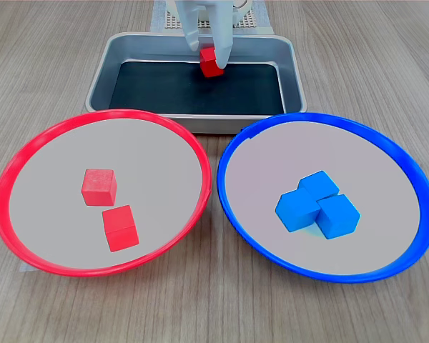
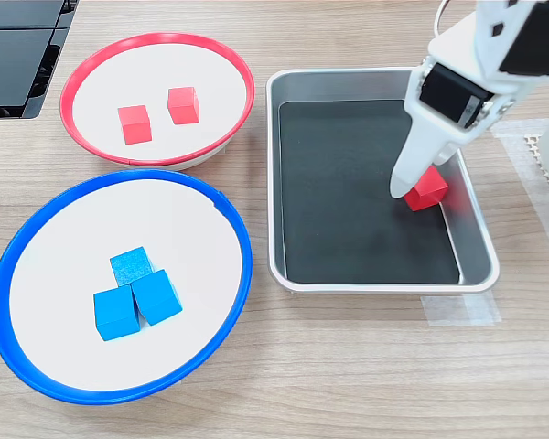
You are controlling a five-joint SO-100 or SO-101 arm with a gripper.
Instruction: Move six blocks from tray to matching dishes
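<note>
Pale wood-grain bench, seen in both exterior views. Rectangular silver metal tray with a black inner floor sits at the top centre of the first exterior view and right of centre in the second exterior view.

One small matte red cube remains on the tray floor, close to the tray's far wall in the first exterior view and near the right wall in the second exterior view.

White robot hand is lowered into the tray at this cube. In the first exterior view two white fingers stand apart, one on each side of the cube's top; the cube shows between them. In the second exterior view one long white finger tip sits right at the cube's left edge. Fingers look spread about the cube; whether they press it I cannot tell.

Large round shallow dish with a red rim: holds two red cubes, lying just beside each other, corners nearly meeting in the first exterior view.

Large round shallow dish with a blue rim: holds three blue cubes bunched together, touching.

The two dishes lie side by side, rims nearly touching, both next to the tray.

Dark flat object at the second exterior view's upper left corner; identity unclear.
</note>
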